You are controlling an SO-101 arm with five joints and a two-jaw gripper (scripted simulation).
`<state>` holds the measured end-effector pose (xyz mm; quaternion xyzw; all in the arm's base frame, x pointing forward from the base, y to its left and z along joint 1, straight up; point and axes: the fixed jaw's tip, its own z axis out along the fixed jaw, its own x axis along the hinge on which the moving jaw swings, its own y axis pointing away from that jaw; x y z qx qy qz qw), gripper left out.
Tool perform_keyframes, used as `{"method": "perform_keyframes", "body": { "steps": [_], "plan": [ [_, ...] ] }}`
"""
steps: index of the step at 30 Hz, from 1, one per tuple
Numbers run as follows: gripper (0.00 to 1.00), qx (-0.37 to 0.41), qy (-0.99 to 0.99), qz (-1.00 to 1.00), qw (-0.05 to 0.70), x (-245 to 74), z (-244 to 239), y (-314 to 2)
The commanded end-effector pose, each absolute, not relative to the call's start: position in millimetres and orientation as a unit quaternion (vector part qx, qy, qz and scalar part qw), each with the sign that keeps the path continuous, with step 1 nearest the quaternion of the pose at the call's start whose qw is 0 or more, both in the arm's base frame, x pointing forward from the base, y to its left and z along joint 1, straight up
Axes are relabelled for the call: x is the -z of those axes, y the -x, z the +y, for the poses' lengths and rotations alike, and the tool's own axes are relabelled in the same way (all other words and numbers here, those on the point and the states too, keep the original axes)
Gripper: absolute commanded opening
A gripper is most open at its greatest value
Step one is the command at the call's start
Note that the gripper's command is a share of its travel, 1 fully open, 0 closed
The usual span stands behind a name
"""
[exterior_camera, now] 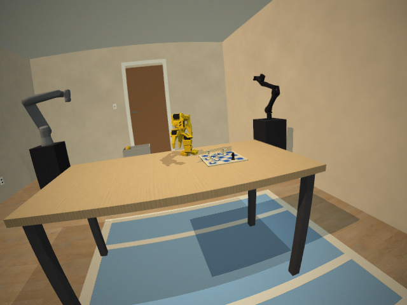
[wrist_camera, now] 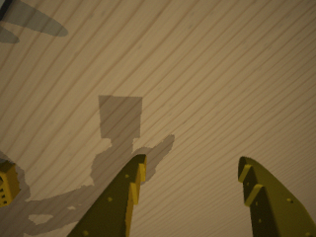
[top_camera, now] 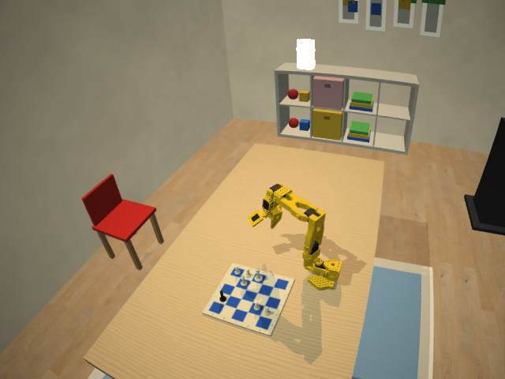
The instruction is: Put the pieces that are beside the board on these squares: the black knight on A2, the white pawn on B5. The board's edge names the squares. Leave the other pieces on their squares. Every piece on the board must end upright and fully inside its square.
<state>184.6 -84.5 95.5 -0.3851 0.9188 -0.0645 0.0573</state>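
Top view showed us the chessboard [top_camera: 281, 294], a small blue-and-cream checkered square with a pale border, lying flat on the wooden table [top_camera: 171, 334] close to the arm's base [top_camera: 316, 282]. We counted one black piece [top_camera: 222, 296] standing upright on a square along the board's edge nearest the red chair [top_camera: 117, 215]; its shape was too small for us to call it a knight with certainty. Several white pieces stood on the board as well: four clustered at the far corner [top_camera: 248, 275] and two near the opposite side [top_camera: 260, 308]. We could not read the edge letters at this size, so we could not name any square.

Our yellow arm [top_camera: 312, 228] was folded up and turned away from the board, with the gripper [top_camera: 267, 220] hanging above bare table. In the wrist view the two yellow fingers stood partly apart with only wood grain and the arm's shadow between them, holding nothing.

We saw light striped wood on the table, which stood on dark legs [exterior_camera: 301, 226] over a blue rug [exterior_camera: 229, 249] with cream bands. Around it were a plank floor, a white shelf unit [top_camera: 413, 114] with coloured boxes and balls, a brown door [exterior_camera: 146, 105], and two other robot arms, one grey [exterior_camera: 39, 114] and one black [exterior_camera: 269, 94], each on a black pedestal.
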Motion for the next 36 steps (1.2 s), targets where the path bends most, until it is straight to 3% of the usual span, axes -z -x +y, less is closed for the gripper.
{"method": "perform_keyframes", "body": {
  "steps": [1,22,36],
  "plan": [
    [0.3,0.071,0.268,0.958,0.072,-97.0,-94.8,-177.9],
    [0.37,0.069,-0.188,0.974,0.108,-101.6,-133.4,-149.6],
    [0.39,0.066,-0.346,0.928,0.121,-103.2,-146.2,-137.1]
  ]
}}
